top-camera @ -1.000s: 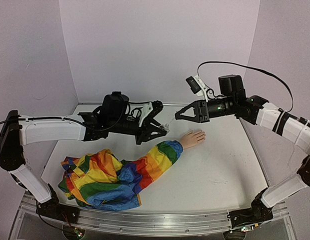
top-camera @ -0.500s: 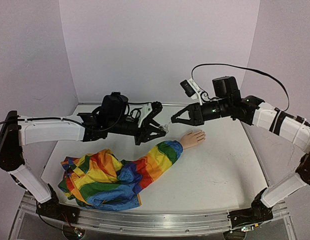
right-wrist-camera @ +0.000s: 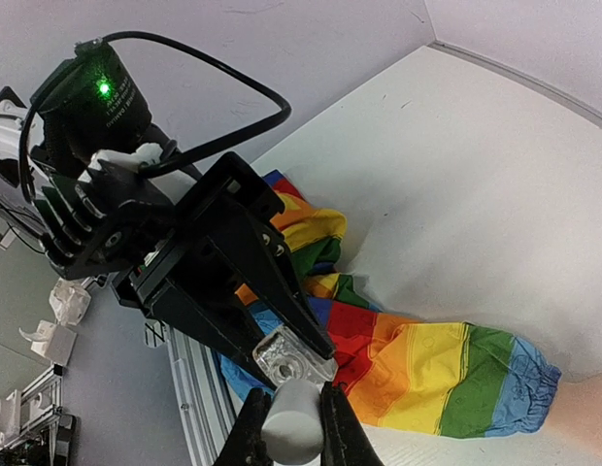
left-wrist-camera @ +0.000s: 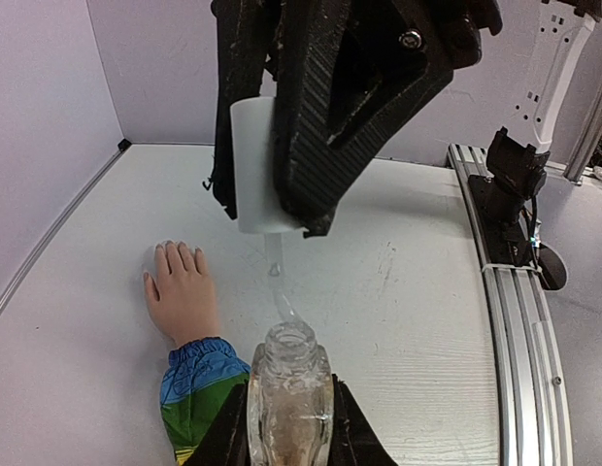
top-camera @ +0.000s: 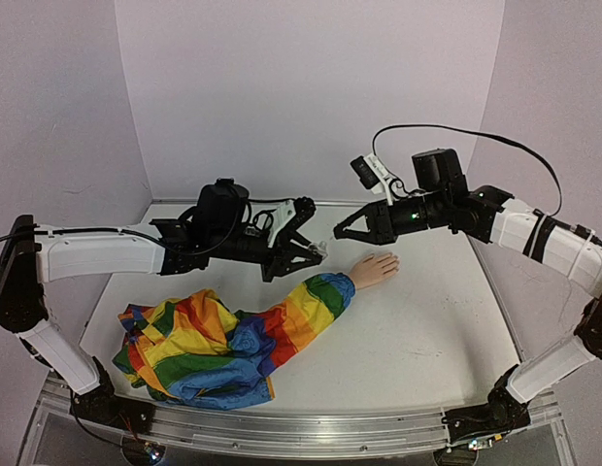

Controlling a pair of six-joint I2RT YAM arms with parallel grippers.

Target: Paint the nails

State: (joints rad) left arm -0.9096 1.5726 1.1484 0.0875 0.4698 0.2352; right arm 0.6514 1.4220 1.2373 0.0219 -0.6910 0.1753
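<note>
A small clear bottle (left-wrist-camera: 289, 388) sits upright in my left gripper (left-wrist-camera: 289, 413), which is shut on it above the table. My right gripper (right-wrist-camera: 289, 416) is shut on the white cap (right-wrist-camera: 291, 427); the cap's clear brush stem (left-wrist-camera: 275, 272) hangs down to the bottle's open mouth. In the top view the left gripper (top-camera: 316, 250) and right gripper (top-camera: 340, 231) almost meet, left of the pale peach mannequin hand (top-camera: 376, 267). The hand lies palm down at the end of the rainbow sleeve (top-camera: 316, 301). Its nails (left-wrist-camera: 175, 250) are too small to make out.
The rest of the rainbow garment (top-camera: 189, 349) lies bunched at the front left. Purple walls close the back and sides. A metal rail (top-camera: 301, 427) runs along the near edge, and the right arm's base (left-wrist-camera: 515, 189) stands on it.
My right gripper has moved a little left and down with the cap, closer to the bottle. The left arm, hand and sleeve have stayed put.
</note>
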